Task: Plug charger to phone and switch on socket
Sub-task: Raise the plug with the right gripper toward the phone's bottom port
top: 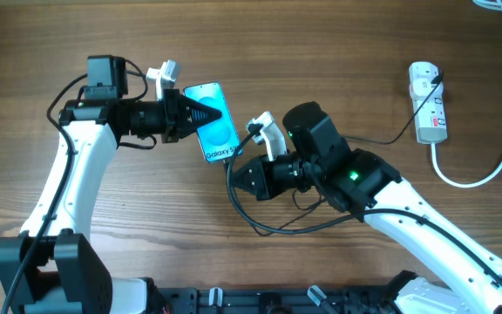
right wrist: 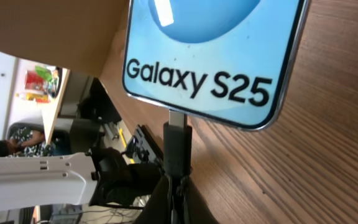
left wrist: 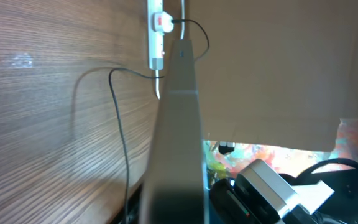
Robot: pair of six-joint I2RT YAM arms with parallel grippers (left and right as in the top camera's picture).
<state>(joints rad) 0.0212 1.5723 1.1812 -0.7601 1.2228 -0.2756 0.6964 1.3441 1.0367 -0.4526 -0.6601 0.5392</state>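
My left gripper (top: 190, 114) is shut on the phone (top: 213, 123), holding it by its long left side above the table with the cyan screen up. In the left wrist view the phone (left wrist: 179, 137) is a blurred grey edge. My right gripper (top: 239, 172) is shut on the charger's connector (right wrist: 177, 144), which meets the port in the phone's bottom edge (right wrist: 210, 56) under the "Galaxy S25" text. The thin black charger cable (top: 401, 136) runs from the right gripper to the white socket (top: 428, 103) at the far right. The socket also shows in the left wrist view (left wrist: 157, 31).
The socket's thick white cord (top: 493, 167) loops toward the table's right edge. The charger cable's slack (top: 268, 230) curls on the wood below my right gripper. The right arm's body (left wrist: 272, 186) is close beside the phone. A black rail (top: 234, 301) runs along the front edge.
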